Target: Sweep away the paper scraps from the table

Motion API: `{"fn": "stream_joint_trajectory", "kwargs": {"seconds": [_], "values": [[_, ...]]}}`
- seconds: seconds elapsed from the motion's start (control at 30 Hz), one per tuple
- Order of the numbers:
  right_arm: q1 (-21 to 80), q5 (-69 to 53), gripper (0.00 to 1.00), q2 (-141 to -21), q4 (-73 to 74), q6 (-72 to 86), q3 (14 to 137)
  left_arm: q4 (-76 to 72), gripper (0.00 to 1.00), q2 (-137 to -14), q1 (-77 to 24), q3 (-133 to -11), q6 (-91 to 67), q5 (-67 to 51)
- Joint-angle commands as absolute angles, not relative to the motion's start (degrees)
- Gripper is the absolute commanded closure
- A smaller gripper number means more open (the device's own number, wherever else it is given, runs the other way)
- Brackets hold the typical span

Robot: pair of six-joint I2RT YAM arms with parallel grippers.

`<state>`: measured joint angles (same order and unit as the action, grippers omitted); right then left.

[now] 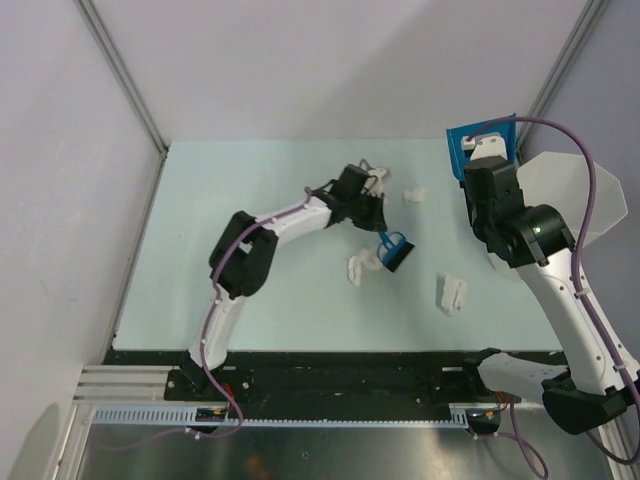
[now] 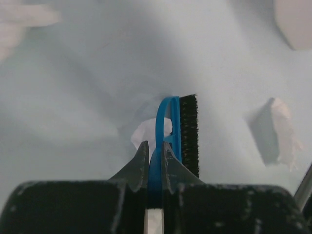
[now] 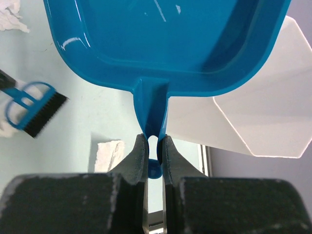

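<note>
Wrist views, left fingers gripping brush, right fingers gripping dustpan

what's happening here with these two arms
It's a table cleanup. The left tool is shut on a small blue brush, with its bristles by one paper scrap. The right tool grips a blue dustpan by its handle, next to the white bin. Other paper scraps lie loose on the table.

The left arm and right arm have white shells, black joints, purple cables and scuffed dark fingers.
</note>
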<state>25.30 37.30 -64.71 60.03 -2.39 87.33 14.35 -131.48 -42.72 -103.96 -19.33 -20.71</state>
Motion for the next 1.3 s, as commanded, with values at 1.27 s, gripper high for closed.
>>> {"fn": "stream_joint_trajectory", "kwargs": {"seconds": [1.27], "values": [[30.41,42.19,1.0,-63.2,61.7,2.46,85.34,22.32,1.0,-137.38,-61.96,-124.56,-12.03,-15.84]]}}
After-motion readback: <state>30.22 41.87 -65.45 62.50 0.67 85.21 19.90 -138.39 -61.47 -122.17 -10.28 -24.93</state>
